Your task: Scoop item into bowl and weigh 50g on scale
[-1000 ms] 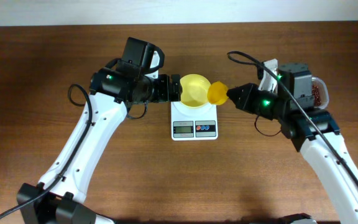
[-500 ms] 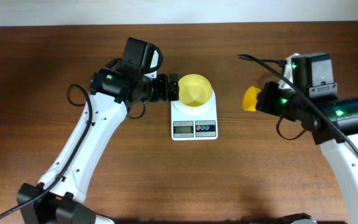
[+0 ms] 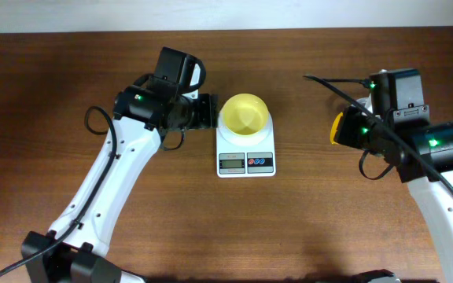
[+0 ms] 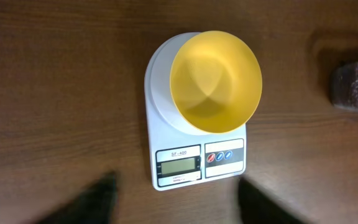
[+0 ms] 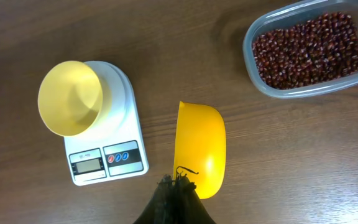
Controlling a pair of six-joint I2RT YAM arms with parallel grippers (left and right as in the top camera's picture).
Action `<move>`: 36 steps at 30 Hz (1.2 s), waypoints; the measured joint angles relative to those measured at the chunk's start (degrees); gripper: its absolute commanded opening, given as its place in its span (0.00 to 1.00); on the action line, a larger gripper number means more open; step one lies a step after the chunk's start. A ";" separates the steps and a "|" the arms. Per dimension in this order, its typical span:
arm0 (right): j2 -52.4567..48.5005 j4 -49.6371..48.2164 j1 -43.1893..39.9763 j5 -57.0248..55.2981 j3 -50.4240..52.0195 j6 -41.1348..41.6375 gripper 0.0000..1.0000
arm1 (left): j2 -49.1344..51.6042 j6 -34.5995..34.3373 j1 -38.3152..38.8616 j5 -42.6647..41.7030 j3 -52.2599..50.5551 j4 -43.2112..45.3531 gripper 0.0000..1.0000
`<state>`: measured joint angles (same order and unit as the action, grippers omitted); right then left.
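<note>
The pale yellow bowl (image 3: 245, 115) sits upright on the white scale (image 3: 245, 157); no beans show inside it. My left gripper (image 3: 209, 112) is just left of the bowl and apart from it. In the left wrist view its blurred fingers (image 4: 98, 202) stand open over bare wood in front of the scale (image 4: 194, 165). My right gripper (image 5: 178, 183) is shut on the handle of an empty bright yellow scoop (image 5: 201, 149), held to the right of the scale (image 5: 107, 158). The dark reddish-brown beans (image 5: 306, 50) lie in a clear container at the far right.
The clear container (image 4: 356, 87) stands right of the scale; in the overhead view my right arm (image 3: 415, 134) covers it. Cables hang off both arms. Bare wooden tabletop (image 3: 234, 228) stretches in front of the scale.
My right arm swung the scoop away from the bowl's right rim to the right. My left gripper stayed beside the bowl's left rim, its fingers narrowing.
</note>
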<state>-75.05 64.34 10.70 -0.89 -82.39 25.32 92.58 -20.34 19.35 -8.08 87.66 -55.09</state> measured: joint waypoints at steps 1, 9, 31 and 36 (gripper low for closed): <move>0.00 0.00 0.00 -0.13 0.00 -0.15 0.04 | 0.00 -0.04 0.00 0.00 0.00 0.00 0.00; 0.00 -0.02 0.00 -0.22 0.00 -0.55 0.04 | -0.02 -1.27 2.38 0.83 0.00 -1.36 0.00; 0.00 -0.04 0.00 -0.39 0.00 -0.57 0.04 | 0.79 -37.97 24.33 18.67 -6.58 -1.27 0.00; 0.00 -0.04 0.00 -0.39 0.00 -0.52 0.04 | 7.63 -38.73 26.91 19.06 -7.02 1.60 0.00</move>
<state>-75.05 64.29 10.70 -1.28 -82.39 24.80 100.20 -59.07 46.26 10.98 80.64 -53.49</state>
